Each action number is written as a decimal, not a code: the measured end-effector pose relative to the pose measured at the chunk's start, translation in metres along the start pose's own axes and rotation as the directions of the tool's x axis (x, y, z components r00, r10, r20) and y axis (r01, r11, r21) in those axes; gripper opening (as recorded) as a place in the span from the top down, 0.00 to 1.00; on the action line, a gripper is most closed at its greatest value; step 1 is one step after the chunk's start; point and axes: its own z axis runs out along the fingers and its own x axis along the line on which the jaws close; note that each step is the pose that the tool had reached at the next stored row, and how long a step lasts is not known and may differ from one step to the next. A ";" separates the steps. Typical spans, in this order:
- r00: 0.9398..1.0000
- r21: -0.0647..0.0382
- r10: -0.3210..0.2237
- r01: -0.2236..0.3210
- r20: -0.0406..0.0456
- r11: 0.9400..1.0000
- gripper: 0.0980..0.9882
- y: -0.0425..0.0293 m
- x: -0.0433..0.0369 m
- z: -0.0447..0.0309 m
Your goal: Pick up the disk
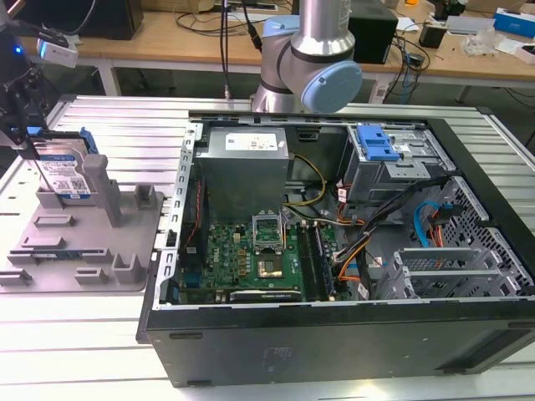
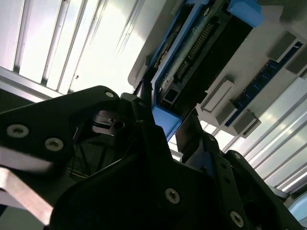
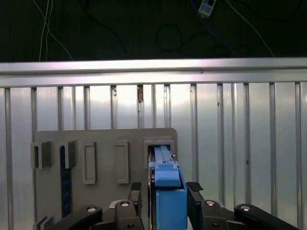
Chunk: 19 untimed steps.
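The disk (image 1: 63, 172) stands on edge in a slot of the grey holder tray (image 1: 84, 251) at the exterior view's left, its white-and-blue label facing out. My gripper (image 1: 23, 138) reaches down onto its top from the far left. In the first wrist view the blue-railed disk (image 3: 165, 167) sits between the two black fingers (image 3: 135, 191) of the gripper (image 3: 164, 189), which are still open around it. The second wrist view shows the disk's (image 2: 201, 52) dark underside and connector, with the gripper (image 2: 165, 115) open around its blue end.
An open computer case (image 1: 334, 251) lies on the ribbed metal table (image 1: 125, 125), its motherboard, cables and blue-latched drive cage (image 1: 380, 146) exposed. The arm's base (image 1: 309, 67) stands behind the case. The tray (image 3: 105, 139) has several other upright posts and slots.
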 end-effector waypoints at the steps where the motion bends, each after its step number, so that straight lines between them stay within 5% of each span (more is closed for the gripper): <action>1: 1.000 0.000 0.000 0.000 0.000 1.000 0.60 0.0000 0.0000 0.0000; 19: 1.000 0.000 0.000 0.000 0.000 1.000 0.60 0.0000 0.0000 0.0009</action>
